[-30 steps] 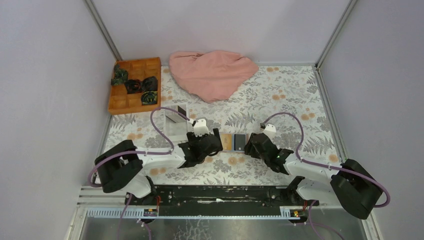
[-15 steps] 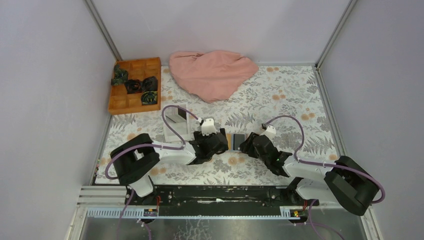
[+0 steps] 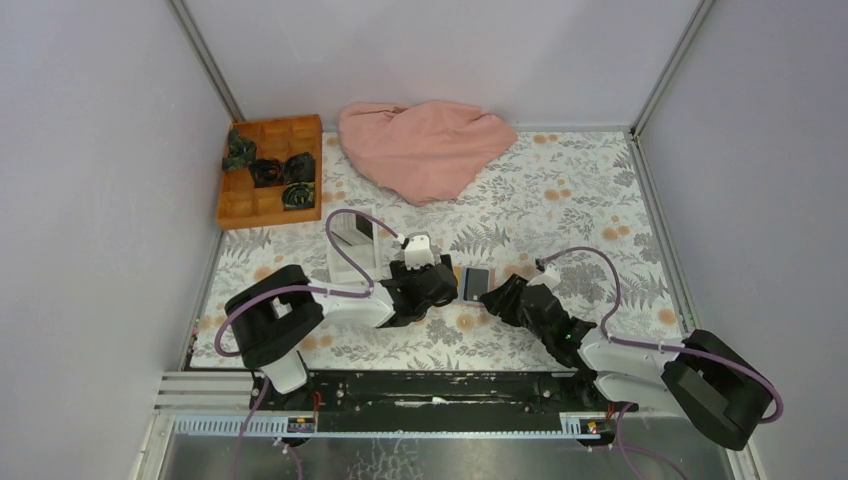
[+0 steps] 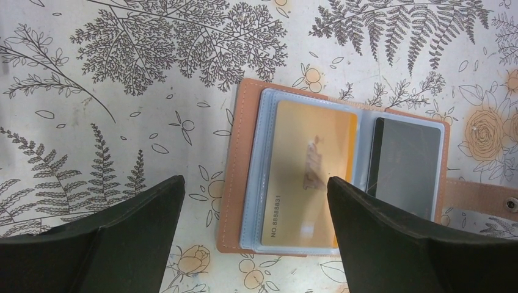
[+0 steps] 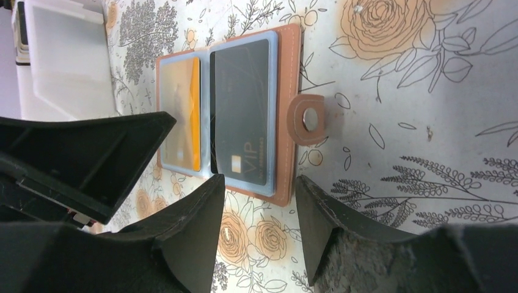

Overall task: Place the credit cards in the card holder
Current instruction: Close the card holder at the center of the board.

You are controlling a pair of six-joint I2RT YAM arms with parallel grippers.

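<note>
Open reddish-brown leather card holder point(image 4: 231, 171), gold card point(image 4: 308, 177), dark grey card point(image 4: 406, 165) sleeved; left jaws, right jaws spread, empty; next likely: fold shut

The card holder point(image 4: 232, 183) lies open (flat on the floral table point(image 4: 122, 73)), a gold card point(image 4: 308, 177) and dark card point(image 4: 406, 165) inside.

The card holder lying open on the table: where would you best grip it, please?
Probably the snap tab sticking out past the card holder's dark-card edge, with the right gripper coming from that side; the open covers lie flat, offering little else to pinch.
</note>
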